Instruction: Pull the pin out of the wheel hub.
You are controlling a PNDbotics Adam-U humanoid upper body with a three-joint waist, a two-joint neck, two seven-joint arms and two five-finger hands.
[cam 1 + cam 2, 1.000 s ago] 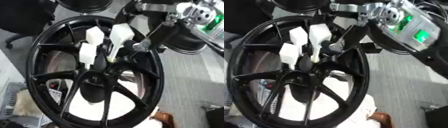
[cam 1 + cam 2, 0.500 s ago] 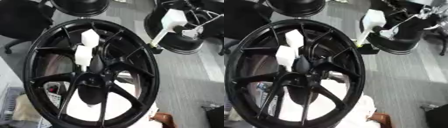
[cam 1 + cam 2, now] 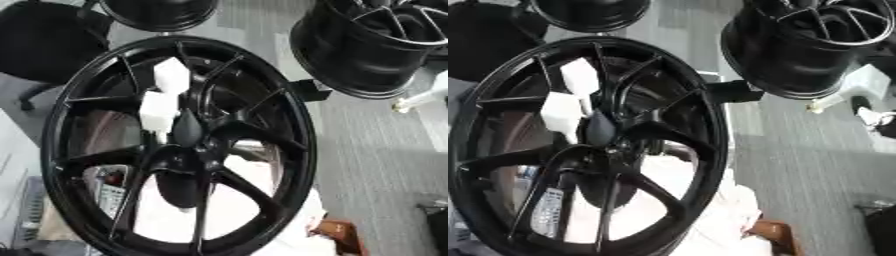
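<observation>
The large glossy black multi-spoke alloy wheel (image 3: 179, 150) fills the left and centre of both views, standing nearly face-on to the camera and tilted slightly. Its spokes run from the outer rim to a dark central hub (image 3: 186, 131), which sits just above the middle of the wheel. A dark grey cone-shaped piece can be made out at the centre of the hub.

A second black wheel with thin silver-edged spokes (image 3: 815, 45) lies at the upper right, well apart from the first, with its barrel turned toward the camera. A third dark wheel rim (image 3: 157, 12) shows partly at the top edge, behind the main wheel.

A black office chair (image 3: 44, 47) stands at the upper left, partly hidden by the main wheel's rim. The grey ribbed floor (image 3: 385, 160) runs down the right side.

Two white block-shaped pieces (image 3: 164, 95) sit inside the main wheel, one above the other, just above and left of the hub. What they are cannot be told.

At the right edge, beside the second wheel, a white angular part with a pale slender rod (image 3: 846, 87) is visible. It is the pulled-out pin, held by the robot hand.

Only the tip of one robot hand can be identified, at the right edge; the condition of the other is not observable.
</observation>
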